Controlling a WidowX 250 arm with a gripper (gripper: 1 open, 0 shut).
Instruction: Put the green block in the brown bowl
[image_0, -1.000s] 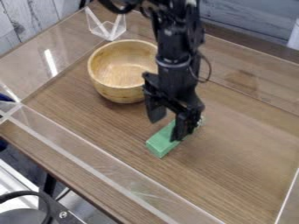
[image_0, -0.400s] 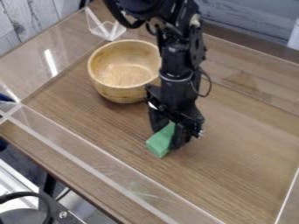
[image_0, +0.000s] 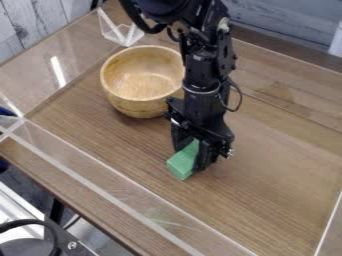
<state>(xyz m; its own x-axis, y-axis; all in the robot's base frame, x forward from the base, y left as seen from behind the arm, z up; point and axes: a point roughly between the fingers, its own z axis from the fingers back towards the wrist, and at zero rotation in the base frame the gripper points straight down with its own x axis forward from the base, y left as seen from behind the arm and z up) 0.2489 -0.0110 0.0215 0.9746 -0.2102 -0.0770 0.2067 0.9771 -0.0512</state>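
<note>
The green block (image_0: 183, 162) lies flat on the wooden table, in front of and to the right of the brown bowl (image_0: 139, 80). My gripper (image_0: 197, 150) points straight down over the block's far end. One dark finger stands on each side of the block, and the jaws look closed on it. The fingers hide that far end. The bowl is empty and sits about a hand's width from the gripper, toward the back left.
A clear glass-like object (image_0: 120, 30) stands behind the bowl near the back edge. A low transparent wall (image_0: 80, 165) runs along the table's front left edge. A dark cable loop (image_0: 27, 238) hangs below the table at the lower left.
</note>
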